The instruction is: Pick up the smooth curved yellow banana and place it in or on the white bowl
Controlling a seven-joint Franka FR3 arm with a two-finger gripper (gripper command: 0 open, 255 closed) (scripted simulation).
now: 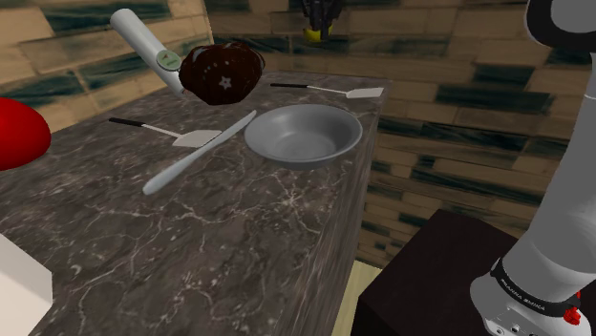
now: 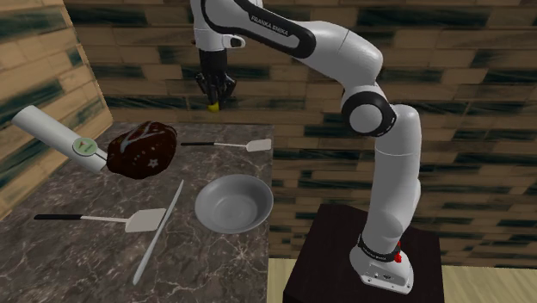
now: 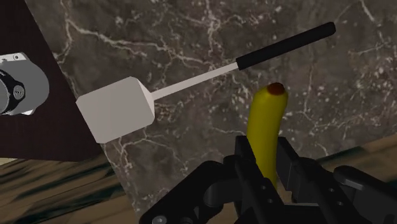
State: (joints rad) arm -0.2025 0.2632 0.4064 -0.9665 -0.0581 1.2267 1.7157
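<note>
Yellow banana (image 3: pixel 266 127) — we hold it clamped in our black claw (image 3: pixel 266 153), high above the spatula (image 3: pixel 118 111) by the marble bench's (image 1: pixel 191 248) edge, well apart from the grey bowl (image 1: pixel 304 136).

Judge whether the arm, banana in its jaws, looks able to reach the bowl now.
Probably yes. The jaws clasp the banana high above the counter; the open bowl lies nearer the stand, with only a flat spatula between.

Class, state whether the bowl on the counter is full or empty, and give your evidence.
Empty. The grey bowl shows a bare inside in both exterior views; the banana is clasped in the gripper.
</note>
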